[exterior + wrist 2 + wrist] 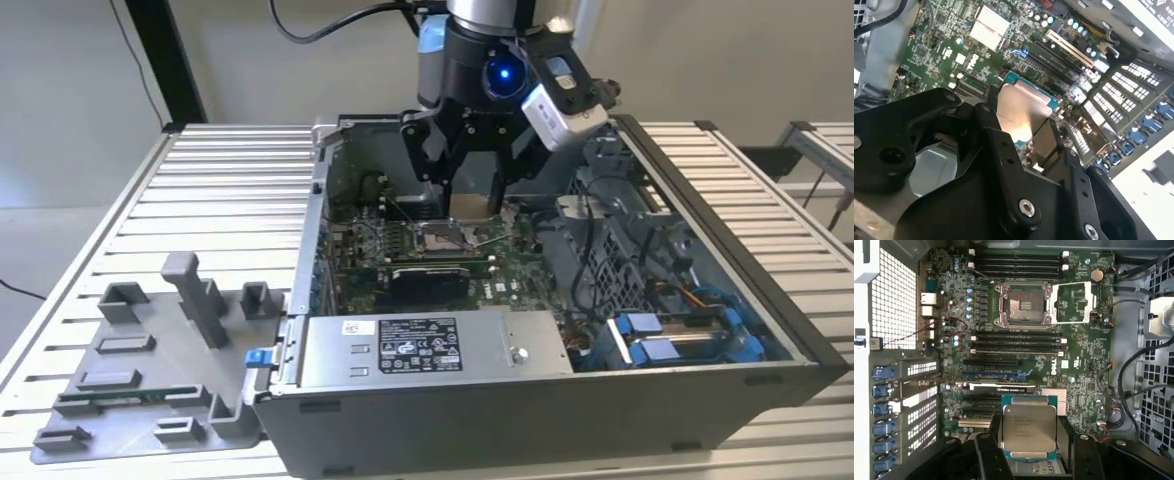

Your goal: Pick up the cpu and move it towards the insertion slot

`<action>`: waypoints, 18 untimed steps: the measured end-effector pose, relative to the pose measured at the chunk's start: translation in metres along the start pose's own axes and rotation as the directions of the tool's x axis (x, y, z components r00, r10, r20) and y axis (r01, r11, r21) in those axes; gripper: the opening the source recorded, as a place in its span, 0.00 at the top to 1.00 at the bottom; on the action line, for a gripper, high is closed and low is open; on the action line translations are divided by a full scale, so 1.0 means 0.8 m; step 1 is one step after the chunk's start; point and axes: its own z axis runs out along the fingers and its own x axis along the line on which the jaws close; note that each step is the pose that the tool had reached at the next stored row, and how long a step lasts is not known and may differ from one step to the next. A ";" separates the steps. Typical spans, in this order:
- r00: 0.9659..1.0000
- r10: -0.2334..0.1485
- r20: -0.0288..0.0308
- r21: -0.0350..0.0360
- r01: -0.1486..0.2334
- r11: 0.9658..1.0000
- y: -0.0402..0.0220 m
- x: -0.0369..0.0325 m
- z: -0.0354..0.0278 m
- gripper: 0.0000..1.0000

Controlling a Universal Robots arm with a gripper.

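One cpu (1029, 431) sits gripped in the jaws, seemingly above the board, short of one insertion slot (1023, 306).

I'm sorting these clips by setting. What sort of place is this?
Probably a robotics lab or test bench for computer assembly: an opened computer case lies on a slatted metal table, a grey parts tray beside it, and the pincer holds a cpu over the board.

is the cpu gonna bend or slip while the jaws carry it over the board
Probably stiff: the cpu shows a flat metal lid, unbent in the gripper. That smooth lid could slip if held lightly. Likely fragile if dropped on the circuit board.
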 end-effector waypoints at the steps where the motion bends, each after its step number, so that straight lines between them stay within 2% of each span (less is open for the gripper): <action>1: 1.000 0.000 0.000 0.000 0.000 1.000 0.0026 0.0005 0.0001 1.00; 15: 1.000 0.007 0.000 0.000 -0.007 1.000 0.0384 0.0073 0.0014 1.00; 18: 1.000 0.007 0.000 0.000 -0.007 1.000 0.0486 0.0076 0.0020 1.00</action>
